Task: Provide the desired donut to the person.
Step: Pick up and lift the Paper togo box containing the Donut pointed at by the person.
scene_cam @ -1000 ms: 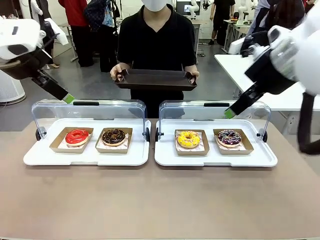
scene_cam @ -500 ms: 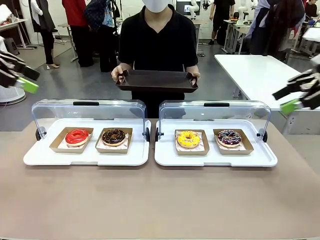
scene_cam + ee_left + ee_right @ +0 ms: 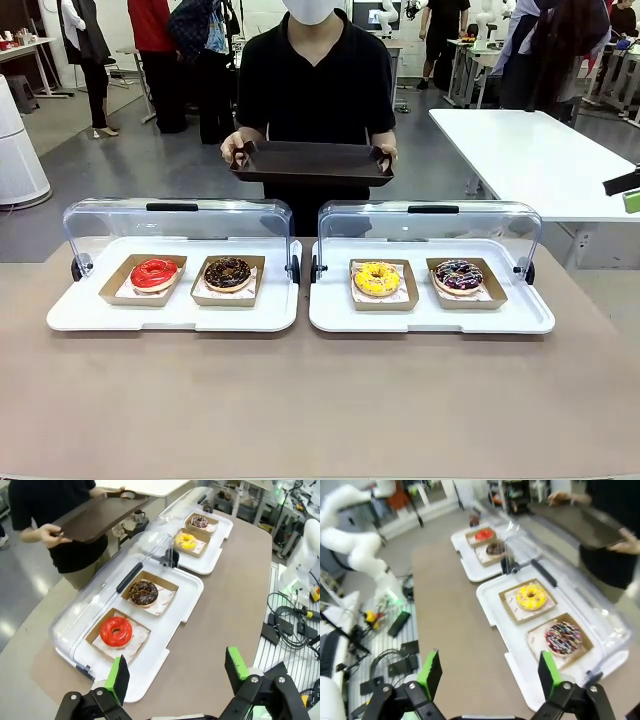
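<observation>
Left gripper (image 3: 177, 669) spread wide, empty; right gripper (image 3: 489, 672), blurred, looks likewise; person (image 3: 315, 80) holds tray (image 3: 310, 160)

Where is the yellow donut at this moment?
In the front view, the yellow donut sits on the right white tray, in its left half. The dark sprinkled donut is its nearest neighbour, on its right.

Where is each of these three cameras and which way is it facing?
Front: robot's side, facing across the donuts to the person holding a tray; green pad at right edge.
Left wrist: over the table's left end, facing along it; open left gripper below.
Right wrist: over the right end, facing the left; open right gripper below.
Wrist views share all four donuts.
</observation>
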### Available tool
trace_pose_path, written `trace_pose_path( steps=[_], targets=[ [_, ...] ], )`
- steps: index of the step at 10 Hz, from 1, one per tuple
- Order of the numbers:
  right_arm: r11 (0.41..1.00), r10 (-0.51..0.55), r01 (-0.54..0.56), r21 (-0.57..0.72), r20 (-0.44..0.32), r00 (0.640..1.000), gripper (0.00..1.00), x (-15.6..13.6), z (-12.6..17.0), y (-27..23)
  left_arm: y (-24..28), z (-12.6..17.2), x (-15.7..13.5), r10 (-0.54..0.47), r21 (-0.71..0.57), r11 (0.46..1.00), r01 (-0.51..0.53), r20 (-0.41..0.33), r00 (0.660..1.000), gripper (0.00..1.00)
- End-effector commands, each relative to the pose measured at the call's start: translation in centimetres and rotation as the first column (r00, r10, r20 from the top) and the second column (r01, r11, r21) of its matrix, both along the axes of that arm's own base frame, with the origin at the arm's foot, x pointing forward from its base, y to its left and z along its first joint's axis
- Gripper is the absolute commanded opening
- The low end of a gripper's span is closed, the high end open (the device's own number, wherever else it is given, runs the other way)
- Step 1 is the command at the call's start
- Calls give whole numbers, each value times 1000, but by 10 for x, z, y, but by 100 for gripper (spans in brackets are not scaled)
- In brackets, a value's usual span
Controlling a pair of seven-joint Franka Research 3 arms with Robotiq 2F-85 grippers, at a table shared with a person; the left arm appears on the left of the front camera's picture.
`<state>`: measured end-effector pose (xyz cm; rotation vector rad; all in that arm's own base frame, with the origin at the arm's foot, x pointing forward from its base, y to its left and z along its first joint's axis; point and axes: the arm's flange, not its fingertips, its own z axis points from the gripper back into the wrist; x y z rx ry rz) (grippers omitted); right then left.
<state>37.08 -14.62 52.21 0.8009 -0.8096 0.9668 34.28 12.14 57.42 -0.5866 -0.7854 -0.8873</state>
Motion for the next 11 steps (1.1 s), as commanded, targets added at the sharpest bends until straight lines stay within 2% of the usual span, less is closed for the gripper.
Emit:
trace_pose_path(
  steps=[1, 4, 7, 8, 11],
  targets=[
    [999, -15, 14, 35, 19, 1000, 100, -6, 5, -9, 19, -17, -7, 21, -54, 998, -21, 4, 1000, 100],
    [996, -77, 77, 40, 18, 997, 100, -18, 1, -24, 47, -36, -21, 64, -92, 994, -64, 4, 998, 100],
    [996, -87, 87, 10, 25, 996, 100, -26, -1, -25, 49, -33, -35, 103, -68, 993, -101, 27, 994, 100],
    [995, -94, 94, 17, -6, 996, 100, -24, 4, -34, 58, -36, -28, 98, -82, 992, -99, -15, 995, 100],
    [995, -94, 94, 17, -6, 996, 100, -24, 4, -34, 58, -36, -28, 98, -82, 992, -99, -15, 995, 100]
  ],
)
